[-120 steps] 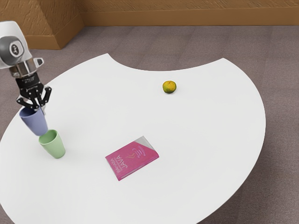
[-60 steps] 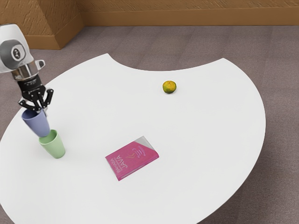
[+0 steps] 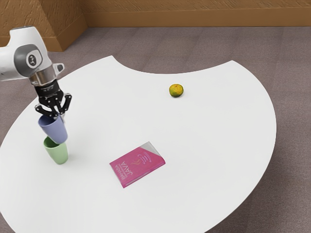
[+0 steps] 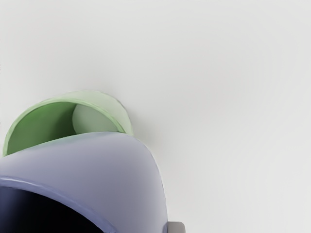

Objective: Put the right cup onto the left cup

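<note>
The exterior view looks from high and rather far, slanting down over the white surface (image 3: 209,126). The wrist view looks down from the arm (image 3: 33,60), very near; both share the blue cup (image 3: 54,130) and green cup (image 3: 58,153).

Blue cup (image 3: 55,130) above green cup (image 3: 58,153)

The blue cup (image 3: 55,129) and green cup (image 3: 58,151) present smooth walls, plastic in look, with a soft sheen along the blue rim. The desk (image 3: 209,145) shows a smooth, matt white top; the book (image 3: 137,165) has a smooth printed cover, and the orange fruit (image 3: 176,90) a natural rind. Wall panels (image 3: 194,9) appear rough above smooth, wood-like skirting (image 3: 194,20).
</note>
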### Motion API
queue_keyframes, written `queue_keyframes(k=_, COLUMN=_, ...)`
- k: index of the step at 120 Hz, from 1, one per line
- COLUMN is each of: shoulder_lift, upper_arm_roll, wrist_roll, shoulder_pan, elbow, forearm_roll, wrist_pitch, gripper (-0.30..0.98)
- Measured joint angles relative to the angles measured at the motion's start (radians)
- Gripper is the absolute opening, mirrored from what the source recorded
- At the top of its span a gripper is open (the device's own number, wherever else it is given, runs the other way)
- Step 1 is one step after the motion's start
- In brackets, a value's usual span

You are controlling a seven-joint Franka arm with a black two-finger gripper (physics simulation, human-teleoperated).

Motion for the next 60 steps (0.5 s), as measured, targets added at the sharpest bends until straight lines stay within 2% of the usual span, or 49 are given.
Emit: queue_keyframes(k=60, shoulder_lift=-0.02, upper_arm_roll=0.014, wrist_roll=-0.002, shoulder_pan=0.022, elbow=-0.008, forearm_roll=0.0, wrist_pitch=0.002, gripper=-0.1)
